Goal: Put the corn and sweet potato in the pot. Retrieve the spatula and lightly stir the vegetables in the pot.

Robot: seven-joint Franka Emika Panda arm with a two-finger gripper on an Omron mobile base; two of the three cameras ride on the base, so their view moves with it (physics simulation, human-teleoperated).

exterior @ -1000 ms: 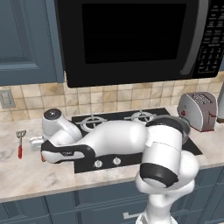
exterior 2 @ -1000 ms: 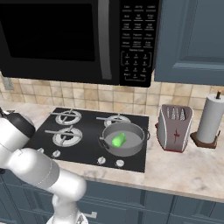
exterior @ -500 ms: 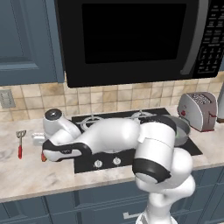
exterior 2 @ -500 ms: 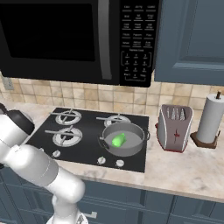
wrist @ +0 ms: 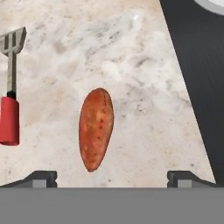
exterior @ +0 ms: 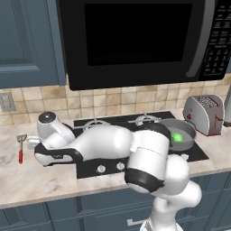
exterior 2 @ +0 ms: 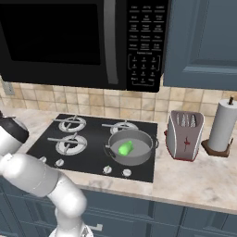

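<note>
I see the corn (exterior 2: 125,148) already in the pot (exterior 2: 131,156), and the sweet potato (wrist: 96,128) lies on the counter (wrist: 144,113) under my gripper (wrist: 112,177), fingers wide apart w/ nothing held. It sits off to one side btw the tips, so I think a pinch could roll it away from the spatula (wrist: 10,92) nearby.

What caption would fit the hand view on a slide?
Open tool hovering above the sweet potato on the marble counter, spatula lying beside it.

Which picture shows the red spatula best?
The left base view: the whole spatula lies on the counter, left of the arm. The hand view cuts off its left side, near the sweet potato.
</note>
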